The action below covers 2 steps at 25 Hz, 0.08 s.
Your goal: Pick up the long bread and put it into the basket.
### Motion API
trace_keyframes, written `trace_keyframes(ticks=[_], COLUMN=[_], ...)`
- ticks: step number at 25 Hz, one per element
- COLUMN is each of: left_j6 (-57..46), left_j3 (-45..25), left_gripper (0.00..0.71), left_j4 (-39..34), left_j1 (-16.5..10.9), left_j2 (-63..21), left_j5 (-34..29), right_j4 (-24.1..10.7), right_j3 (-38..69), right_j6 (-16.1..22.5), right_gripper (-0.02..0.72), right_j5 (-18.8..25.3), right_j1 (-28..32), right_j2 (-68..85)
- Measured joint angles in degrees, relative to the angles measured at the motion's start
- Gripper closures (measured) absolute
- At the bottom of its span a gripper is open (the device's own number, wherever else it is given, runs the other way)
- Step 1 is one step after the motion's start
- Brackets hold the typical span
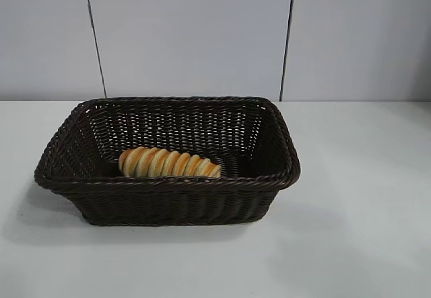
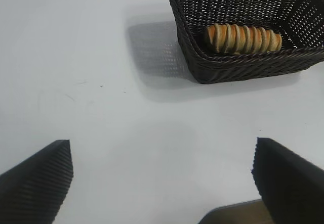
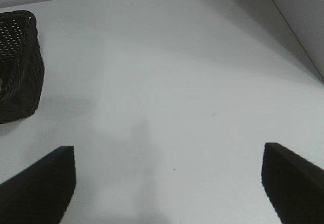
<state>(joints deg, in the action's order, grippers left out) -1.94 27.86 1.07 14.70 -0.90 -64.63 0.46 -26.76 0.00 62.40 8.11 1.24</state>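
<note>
1. The long bread (image 1: pixel 170 163) lies inside the basket (image 1: pixel 168 183), on its floor, close against the near wall as the exterior view shows it. Its length runs parallel to that wall, and its thicker end sits toward the basket's left side.

2. The basket rests on the white table (image 1: pixel 357 231), roughly at the middle of the exterior view. Neither arm shows in that view.

3. The left gripper (image 2: pixel 162 183) appears only in the left wrist view. Its two dark ribbed fingers (image 2: pixel 38 181) stand spread wide, one at each lower corner of the picture, with bare table between them.

4. Nothing is held between the left gripper's jaws, and they touch neither the bread nor the basket. From this camera the basket sits well apart from the fingertips, with the bread visible inside it (image 2: pixel 243 38).

5. The right gripper (image 3: pixel 169 183) appears only in the right wrist view. Its fingers (image 3: pixel 40 186) are likewise released and stand wide apart, with only tabletop between them.

6. The right gripper grasps nothing and touches nothing. Only one corner of the basket (image 3: pixel 20 67) shows at the edge of that view, well away from the fingertips; the bread cannot be seen from there.

7. A soft shadow lies on the table between the right gripper's fingers.

8. Behind the table stands a pale panelled wall (image 1: pixel 188 35) with dark vertical seams.
</note>
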Motion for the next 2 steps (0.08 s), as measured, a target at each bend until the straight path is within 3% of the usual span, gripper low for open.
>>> trace_keyframes(ticks=[2], left_j6=[0.0], left_j3=[0.0], left_gripper=[0.014], left_j4=[0.0], left_j1=[0.0], left_j2=[0.0], left_j5=[0.0], right_j4=[0.0], right_j3=[0.0], right_j6=[0.0], right_gripper=[0.009], right_j5=[0.0], right_j1=[0.0], right_j2=[0.0])
